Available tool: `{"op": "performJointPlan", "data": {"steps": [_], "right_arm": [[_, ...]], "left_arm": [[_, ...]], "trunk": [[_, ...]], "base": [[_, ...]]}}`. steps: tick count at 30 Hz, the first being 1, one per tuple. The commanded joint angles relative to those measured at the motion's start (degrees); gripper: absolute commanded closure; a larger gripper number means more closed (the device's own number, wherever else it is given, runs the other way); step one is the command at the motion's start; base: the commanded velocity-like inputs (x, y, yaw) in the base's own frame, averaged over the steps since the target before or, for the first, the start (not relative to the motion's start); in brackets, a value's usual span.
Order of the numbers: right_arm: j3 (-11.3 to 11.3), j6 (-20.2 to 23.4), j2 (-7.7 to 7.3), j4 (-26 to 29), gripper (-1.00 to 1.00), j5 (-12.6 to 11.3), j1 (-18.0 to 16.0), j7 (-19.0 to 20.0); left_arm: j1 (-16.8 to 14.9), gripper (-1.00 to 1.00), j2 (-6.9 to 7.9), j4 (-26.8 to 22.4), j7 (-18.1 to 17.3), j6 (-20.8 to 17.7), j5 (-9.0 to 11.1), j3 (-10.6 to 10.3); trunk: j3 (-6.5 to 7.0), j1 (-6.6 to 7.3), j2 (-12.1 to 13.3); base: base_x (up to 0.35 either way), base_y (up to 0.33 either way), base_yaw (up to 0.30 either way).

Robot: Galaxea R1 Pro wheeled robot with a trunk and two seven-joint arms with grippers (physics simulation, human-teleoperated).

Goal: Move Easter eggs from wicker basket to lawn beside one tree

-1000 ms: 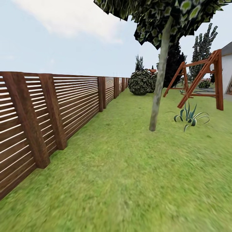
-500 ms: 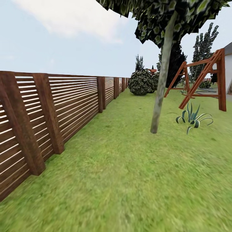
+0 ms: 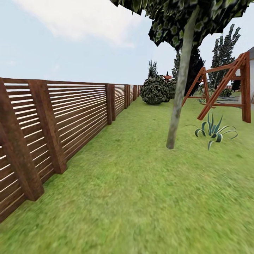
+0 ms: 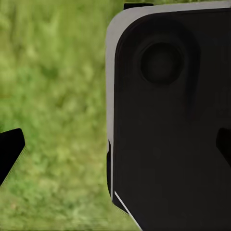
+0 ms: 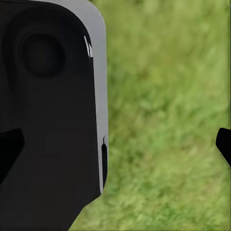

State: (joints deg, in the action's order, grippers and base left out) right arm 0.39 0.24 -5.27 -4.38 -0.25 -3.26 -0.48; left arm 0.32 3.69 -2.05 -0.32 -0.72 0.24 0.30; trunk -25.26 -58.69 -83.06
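The lawn [image 3: 141, 197] stretches ahead of me along the fence. A tree [image 3: 179, 102] with a slim grey-brown trunk and a leafy canopy stands on the grass ahead, slightly to the right. The Easter eggs and the wicker basket are out of view. In the left wrist view my left gripper [image 4: 117, 147] is open, its dark fingertips [image 4: 9, 151] far apart over grass, with a dark body panel behind. My right gripper [image 5: 117, 144] is open too, with nothing held between its fingertips [image 5: 224, 144].
A brown slatted fence [image 3: 70, 116] runs along the left side. A spiky agave plant [image 3: 213, 131] and a wooden swing frame [image 3: 225, 88] stand right of the tree. A round bush [image 3: 155, 90] and dark trees [image 3: 222, 53] lie farther back.
The whole head view has shifted: fence posts slid left and the tree, agave and swing frame slid right and grew slightly, so the camera has moved forward.
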Motion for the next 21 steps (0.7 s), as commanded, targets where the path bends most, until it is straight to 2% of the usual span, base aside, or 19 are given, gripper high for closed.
{"op": "performJointPlan", "data": {"steps": [1, 12, 21], "right_arm": [[0.0, 0.0, 0.0, -0.1, -1.0, 0.0, -0.1, 0.0], [0.1, 0.0, 0.0, -0.1, -1.0, 0.0, -0.1, -0.1], [0.1, 0.0, 0.0, -0.1, -1.0, 0.1, -0.1, -0.1]], "left_arm": [[0.0, -1.0, 0.01, -0.1, 0.0, -0.1, 0.0, 0.0], [0.0, -1.0, 0.01, -0.1, 0.0, -0.1, 0.0, 0.1], [0.0, -1.0, 0.01, -0.1, 0.0, -0.1, 0.0, 0.1]], "trunk": [[-0.05, -0.03, 0.0], [-0.05, -0.03, 0.0], [-0.05, -0.03, 0.0]], "base": [[0.337, 0.0, 0.0], [0.337, 0.0, -0.001], [0.337, 0.0, -0.1]]}}
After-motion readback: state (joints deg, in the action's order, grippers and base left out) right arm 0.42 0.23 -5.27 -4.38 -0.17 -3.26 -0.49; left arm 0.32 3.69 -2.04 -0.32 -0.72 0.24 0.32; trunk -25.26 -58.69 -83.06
